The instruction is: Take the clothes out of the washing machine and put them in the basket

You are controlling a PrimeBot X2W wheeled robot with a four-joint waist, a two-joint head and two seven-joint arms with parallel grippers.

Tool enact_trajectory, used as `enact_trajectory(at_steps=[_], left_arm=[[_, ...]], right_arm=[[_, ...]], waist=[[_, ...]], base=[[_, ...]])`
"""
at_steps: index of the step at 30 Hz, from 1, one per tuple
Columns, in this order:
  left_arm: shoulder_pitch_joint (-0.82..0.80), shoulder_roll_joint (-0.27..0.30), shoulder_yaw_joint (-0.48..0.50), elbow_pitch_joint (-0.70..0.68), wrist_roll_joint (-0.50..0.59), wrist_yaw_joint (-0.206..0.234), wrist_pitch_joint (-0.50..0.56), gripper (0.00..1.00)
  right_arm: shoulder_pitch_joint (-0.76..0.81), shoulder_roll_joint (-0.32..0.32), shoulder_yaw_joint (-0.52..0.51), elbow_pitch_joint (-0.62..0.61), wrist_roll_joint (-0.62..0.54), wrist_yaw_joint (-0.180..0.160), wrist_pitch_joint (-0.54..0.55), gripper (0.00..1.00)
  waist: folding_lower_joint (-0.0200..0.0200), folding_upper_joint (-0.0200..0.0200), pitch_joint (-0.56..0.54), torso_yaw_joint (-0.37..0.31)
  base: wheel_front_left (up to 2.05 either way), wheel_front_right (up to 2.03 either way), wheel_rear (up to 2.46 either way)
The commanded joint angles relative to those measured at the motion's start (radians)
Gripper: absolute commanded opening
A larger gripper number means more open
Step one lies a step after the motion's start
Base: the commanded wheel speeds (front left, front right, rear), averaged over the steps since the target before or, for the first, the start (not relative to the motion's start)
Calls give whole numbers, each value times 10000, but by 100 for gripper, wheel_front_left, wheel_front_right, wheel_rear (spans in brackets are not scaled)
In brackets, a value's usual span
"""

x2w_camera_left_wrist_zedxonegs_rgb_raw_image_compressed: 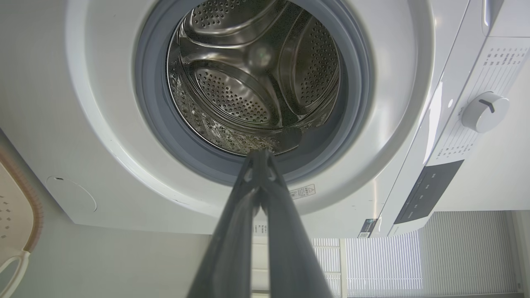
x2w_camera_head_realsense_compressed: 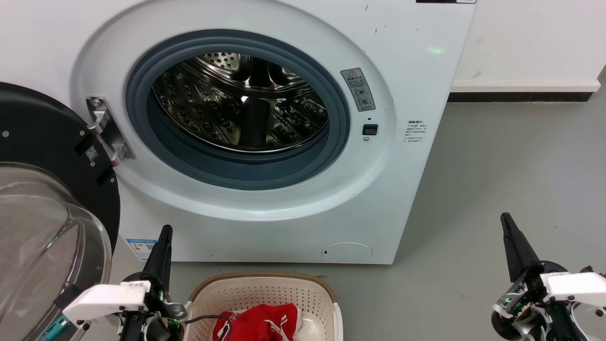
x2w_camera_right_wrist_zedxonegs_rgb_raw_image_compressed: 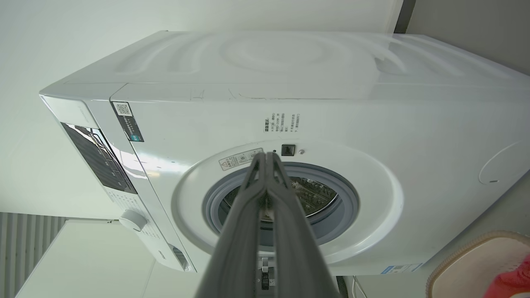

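Grippers: left gripper and right gripper are both clenched, tips pressed together, nothing between them. Empty-handed, the pair!
Left arm pose: low in the lower left of the head view, fingers pointing up the frame, just left of the basket. Its wrist view looks along the closed fingers into the porthole.
Right arm pose: mirrored at the lower right, well apart from the basket, over the bare floor, fingers leaning slightly toward the frame's left.
Clothes: the clothes, a red heap with white stripes, lie inside the basket at bottom centre.
Basket placement: on the floor right in front of the washing machine, below the porthole. That makes a short carry from drum to basket, I'd say.
Drum: the drum shows bare perforated steel, with no red in what shows.
Door: the door is swung wide at the left edge, clear of the opening.
Reading: with the clothes in the basket and both arms low, the job looks done.
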Motion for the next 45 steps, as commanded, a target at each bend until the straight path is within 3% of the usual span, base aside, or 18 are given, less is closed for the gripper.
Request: enact_trajectory(at_steps=[1,45], left_arm=[[-96,-16,67,-31,-144,-63,39,0],[-87,-17,70,-33,-209,-67,60,0]], right_arm=[[-120,23,-22,59,155,0,53,0],[-159,122,-173,75,61,0,183,0]], waist=[[0,-1,1,3],[0,-1,2,9]], base=[[0,0,0],[0,0,0]])
